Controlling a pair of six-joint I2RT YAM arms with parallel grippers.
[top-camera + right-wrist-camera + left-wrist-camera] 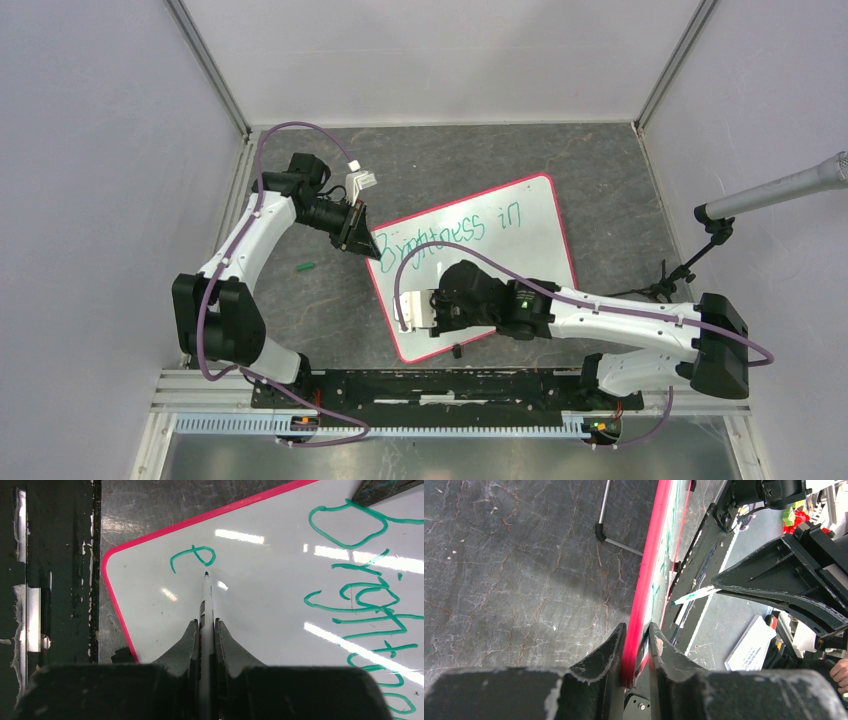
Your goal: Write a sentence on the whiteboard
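Note:
The whiteboard (520, 240) lies tilted on the dark mat, white with a red-pink rim (649, 565). Green lettering (450, 235) on it reads "Brightness in"; a lone "e" (192, 557) starts a second line near the board's near corner. My left gripper (368, 243) is shut on the board's left edge (636, 645). My right gripper (410, 310) is shut on a white marker (206, 605), its tip just right of the "e", on or just above the board (260, 595).
A green marker cap (306, 267) lies on the mat left of the board. A small dark piece (456, 351) lies by the board's near edge. A microphone stand (700, 260) reaches in from the right. White walls enclose the mat.

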